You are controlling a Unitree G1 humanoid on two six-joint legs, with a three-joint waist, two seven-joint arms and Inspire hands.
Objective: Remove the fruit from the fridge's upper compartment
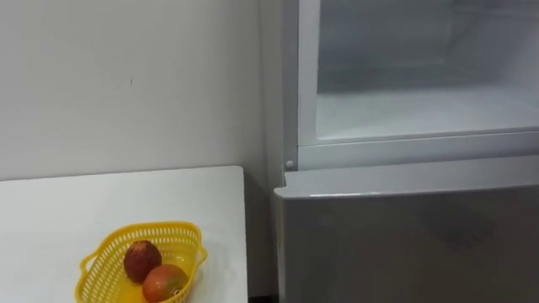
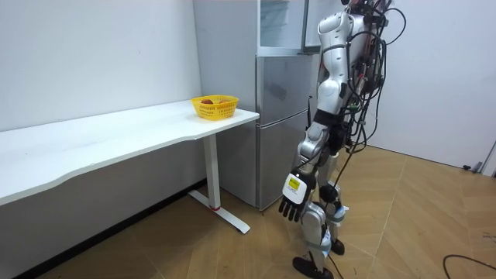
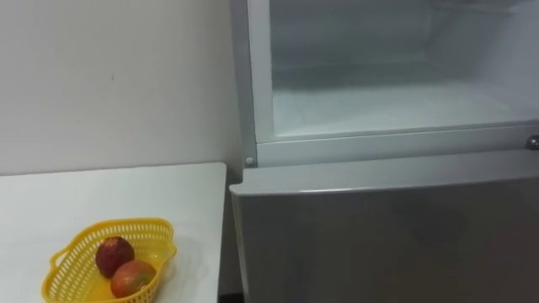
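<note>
You face the open upper fridge compartment at 1 o'clock, yellow basket at 7 o'clock on the white surface, red apple touching an orange fruit inside it, your left hand hanging by the thigh, fingers relaxed and apart.

The white table carries a yellow basket near its right edge; two fruits lie in it.
</note>
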